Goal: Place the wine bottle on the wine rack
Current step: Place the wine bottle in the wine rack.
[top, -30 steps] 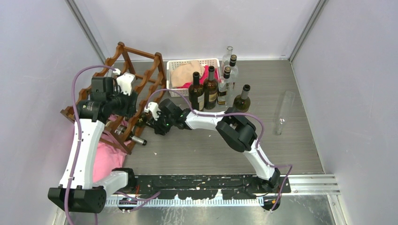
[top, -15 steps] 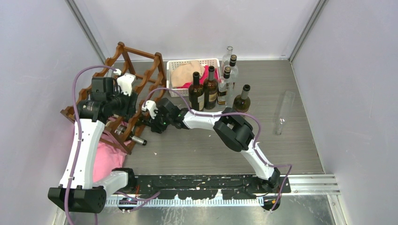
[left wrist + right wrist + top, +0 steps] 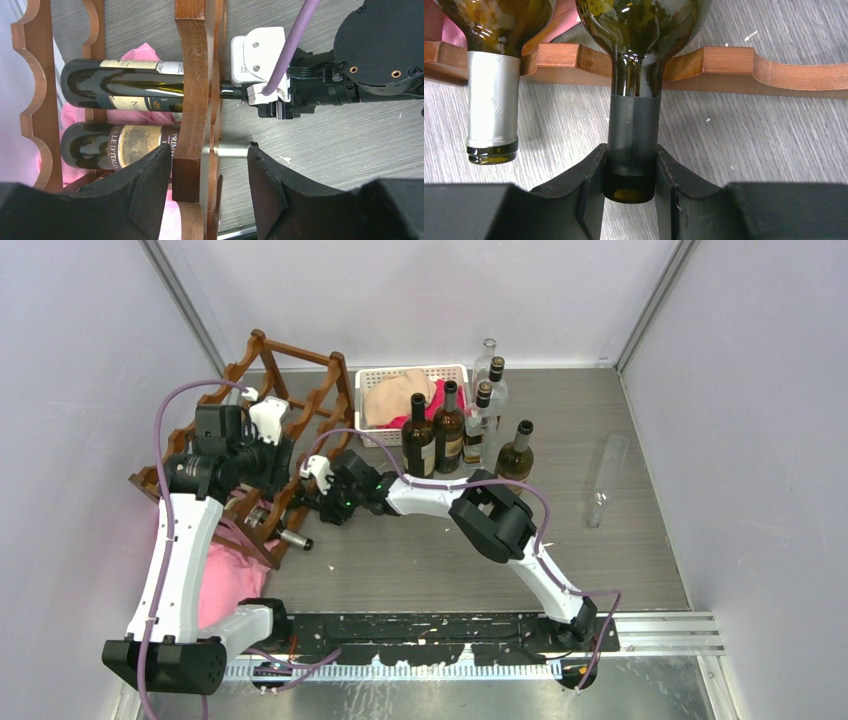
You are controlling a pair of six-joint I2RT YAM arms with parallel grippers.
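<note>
right gripper clamped on wine bottle neck | bottle lying in wine rack bottom tier (silver-capped bottle at its 9 o'clock) | left gripper jaws parted, straddling the wine rack's rail

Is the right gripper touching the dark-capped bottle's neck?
Touching. The right wrist view shows the right gripper clamped on both sides of the neck of the wine bottle, with no gap.
</note>
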